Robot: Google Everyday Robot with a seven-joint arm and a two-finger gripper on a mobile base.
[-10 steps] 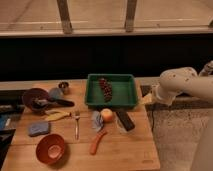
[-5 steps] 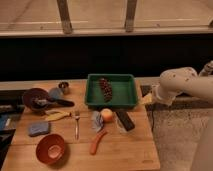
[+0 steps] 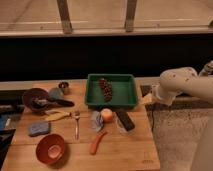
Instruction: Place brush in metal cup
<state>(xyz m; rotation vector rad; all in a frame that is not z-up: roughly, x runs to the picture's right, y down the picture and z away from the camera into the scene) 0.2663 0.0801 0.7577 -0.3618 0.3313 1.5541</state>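
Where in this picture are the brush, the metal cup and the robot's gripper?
brush (image 3: 61,103): camera view, on the middle of its black handle.
metal cup (image 3: 64,86): camera view, on its dark opening.
gripper (image 3: 148,99): camera view, on its tip, just right of the green tray (image 3: 111,104).

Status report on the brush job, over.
Gripper open, empty, right of green tray. Brush lies with its head in purple bowl, outside metal cup. Blue-grey round thing sits between them.

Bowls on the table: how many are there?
2: a dark purple bowl at the left edge, a red bowl at the front-left corner. None seems hidden. The pincer hovers right of the green tray.
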